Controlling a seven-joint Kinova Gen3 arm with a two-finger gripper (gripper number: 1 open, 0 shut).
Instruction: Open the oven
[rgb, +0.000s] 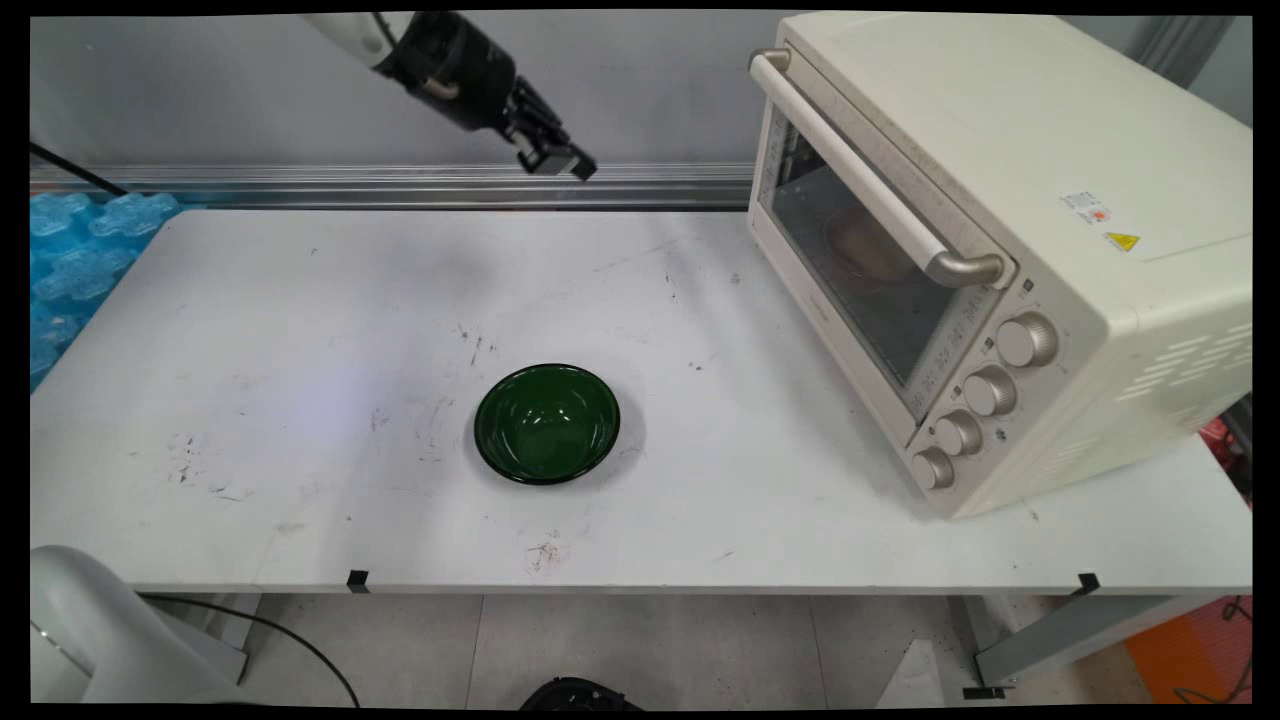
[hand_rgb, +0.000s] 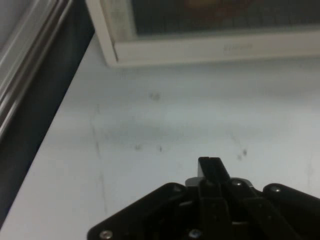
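Scuffed white table (rgb: 300, 330), grey wall (rgb: 650, 80), cream oven (rgb: 1000, 250), green bowl (rgb: 547, 423), tool (rgb: 560, 158) pinched closed, empty

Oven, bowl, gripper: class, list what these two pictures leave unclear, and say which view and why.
1. Oven contents: main view, a brownish shape behind the glass door, dimmed by reflections; hand view, cut off by the top edge.
2. Oven dial markings: main view, too small.
3. Bowl: outside the hand view.
4. Gripper: the arm leaves the main view at the top edge.
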